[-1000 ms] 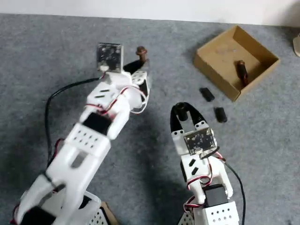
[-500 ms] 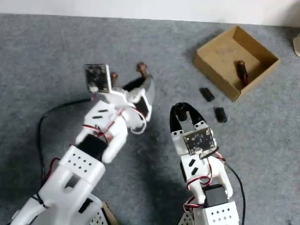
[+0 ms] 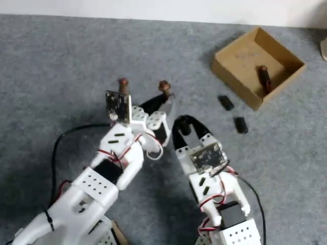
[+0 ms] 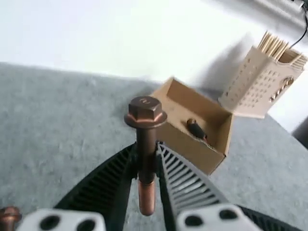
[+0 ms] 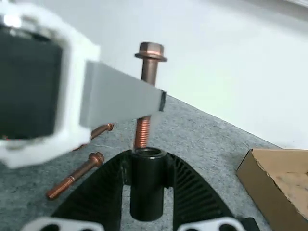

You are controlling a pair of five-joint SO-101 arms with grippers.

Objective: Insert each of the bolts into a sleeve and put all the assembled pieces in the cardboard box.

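My left gripper (image 3: 164, 100) is shut on a copper bolt (image 3: 163, 87), held upright with its hex head up (image 4: 145, 139). My right gripper (image 3: 185, 124) is shut on a black sleeve (image 5: 147, 185), mouth upward. The bolt's threaded tip (image 5: 143, 132) stands just above the sleeve's mouth, slightly behind it. The cardboard box (image 3: 239, 70) sits at the back right and holds one assembled piece (image 3: 263, 77). Two loose black sleeves (image 3: 225, 102) (image 3: 240, 124) lie in front of the box. Loose bolts (image 5: 72, 179) (image 5: 98, 130) lie on the carpet beyond the left arm.
Grey carpet covers the table. Another bolt head (image 3: 122, 83) pokes out behind the left wrist camera. A perforated holder with wooden sticks (image 4: 260, 82) stands beyond the box. The two arms are close together at mid-table.
The left arm has swung right and nearer, carrying the bolt over to the right gripper. The right gripper has turned left with the sleeve to meet it.
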